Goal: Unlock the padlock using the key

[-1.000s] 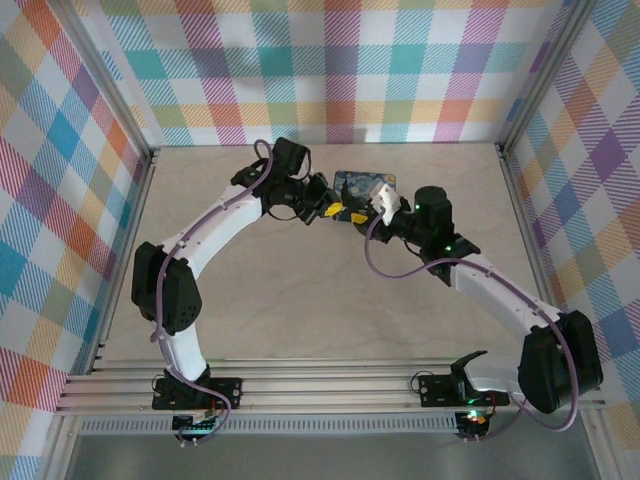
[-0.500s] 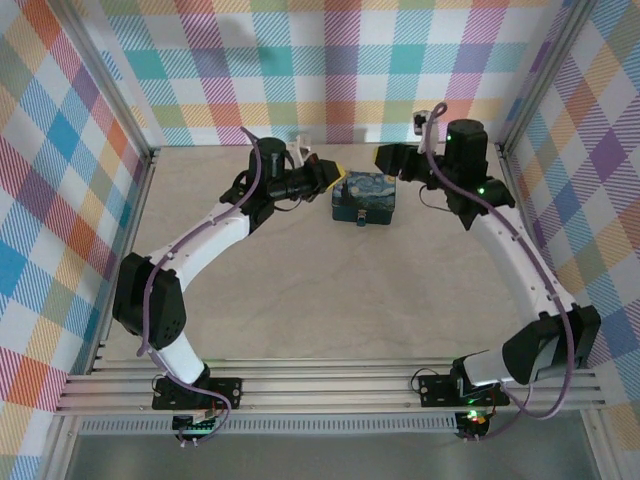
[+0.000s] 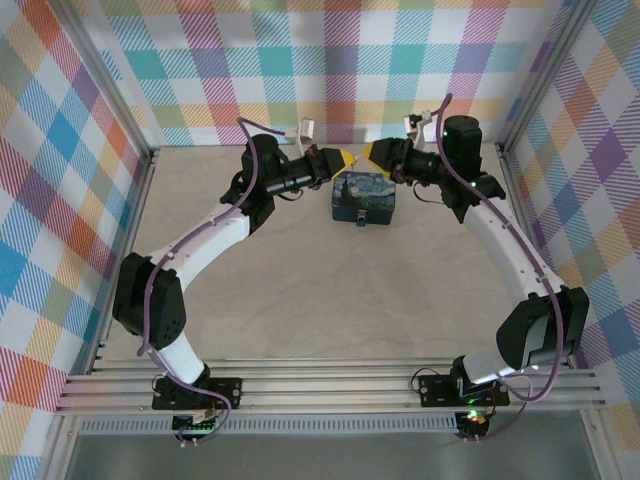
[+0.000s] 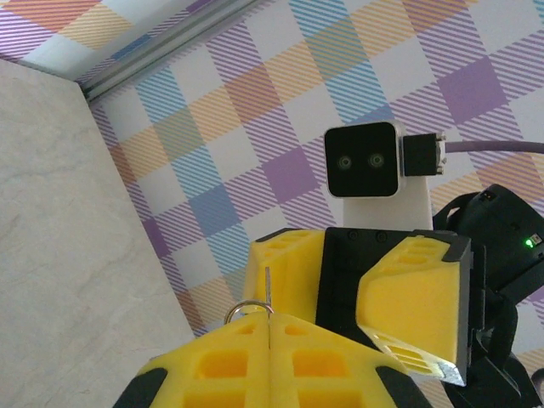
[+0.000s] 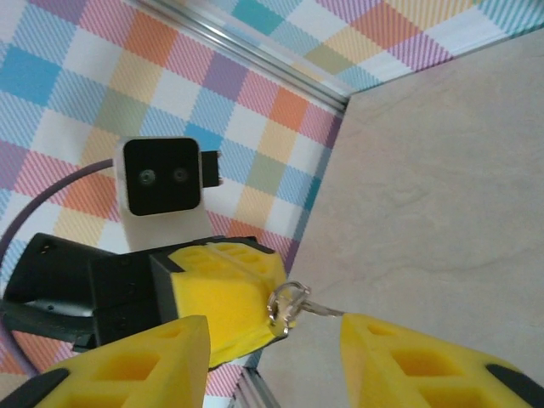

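- Pinched in the closed jaws of the left gripper point(image 4: 270, 333): key point(image 4: 267, 291), above the starry-night tin's point(image 3: 364, 193) far edge.
- Opposite, right gripper point(image 5: 272, 342), jaws apart around the key blade.
- At the tin's near edge: tiny padlock point(image 3: 359, 216).

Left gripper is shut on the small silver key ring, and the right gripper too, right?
No: the right gripper is open, its jaws apart beside the small silver key ring, per the right wrist view. The left gripper is shut on it.

Left arm point(image 3: 210, 238) and right arm point(image 3: 510, 250): white shells, black joints; purple cables point(image 4: 501, 146); yellow cellular fingers point(image 4: 416, 293); white, black-faced wrist camera point(image 4: 363, 161).
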`<state>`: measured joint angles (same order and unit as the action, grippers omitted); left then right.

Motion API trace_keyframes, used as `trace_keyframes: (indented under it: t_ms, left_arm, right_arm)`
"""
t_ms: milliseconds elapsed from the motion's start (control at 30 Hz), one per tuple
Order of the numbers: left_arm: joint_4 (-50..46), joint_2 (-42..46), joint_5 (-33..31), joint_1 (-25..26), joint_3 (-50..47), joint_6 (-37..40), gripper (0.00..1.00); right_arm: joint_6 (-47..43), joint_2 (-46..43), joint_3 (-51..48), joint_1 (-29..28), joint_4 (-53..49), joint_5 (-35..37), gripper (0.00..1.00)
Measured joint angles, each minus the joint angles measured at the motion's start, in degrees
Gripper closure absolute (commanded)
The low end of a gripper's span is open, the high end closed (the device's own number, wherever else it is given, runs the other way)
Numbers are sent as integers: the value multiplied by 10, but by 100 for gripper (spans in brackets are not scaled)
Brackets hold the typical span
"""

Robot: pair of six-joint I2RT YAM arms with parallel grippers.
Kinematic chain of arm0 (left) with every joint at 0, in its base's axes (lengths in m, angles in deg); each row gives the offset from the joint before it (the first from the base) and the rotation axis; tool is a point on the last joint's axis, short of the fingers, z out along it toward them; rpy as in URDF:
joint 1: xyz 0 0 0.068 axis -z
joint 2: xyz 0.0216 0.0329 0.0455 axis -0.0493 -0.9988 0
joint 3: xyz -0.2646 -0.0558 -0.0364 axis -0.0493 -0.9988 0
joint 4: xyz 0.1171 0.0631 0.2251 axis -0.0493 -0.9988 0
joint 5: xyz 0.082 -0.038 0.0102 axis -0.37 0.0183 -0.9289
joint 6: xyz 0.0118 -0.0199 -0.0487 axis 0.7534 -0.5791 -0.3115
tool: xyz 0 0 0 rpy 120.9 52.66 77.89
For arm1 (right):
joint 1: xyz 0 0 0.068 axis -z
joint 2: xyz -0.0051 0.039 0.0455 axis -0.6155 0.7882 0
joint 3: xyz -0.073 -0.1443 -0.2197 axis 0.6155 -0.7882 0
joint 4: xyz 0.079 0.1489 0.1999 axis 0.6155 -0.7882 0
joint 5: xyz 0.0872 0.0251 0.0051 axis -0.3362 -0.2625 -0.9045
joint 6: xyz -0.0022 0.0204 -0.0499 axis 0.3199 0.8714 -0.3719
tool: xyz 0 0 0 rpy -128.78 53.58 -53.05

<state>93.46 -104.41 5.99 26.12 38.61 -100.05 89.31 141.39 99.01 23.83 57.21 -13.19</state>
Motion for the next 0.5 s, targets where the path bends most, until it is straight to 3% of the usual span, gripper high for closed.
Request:
trace_keyframes:
  t_ms: [233, 433, 500]
  left_arm:
    - [17, -1, 13, 0, 0, -12, 100]
    - [19, -4, 22, 1, 0, -15, 100]
    - [18, -7, 24, 2, 0, -15, 100]
  right_arm:
    - [30, 23, 0, 0, 24, -28, 69]
    - [44, 30, 0, 0, 43, -41, 91]
    - [46, 30, 0, 0, 48, -44, 94]
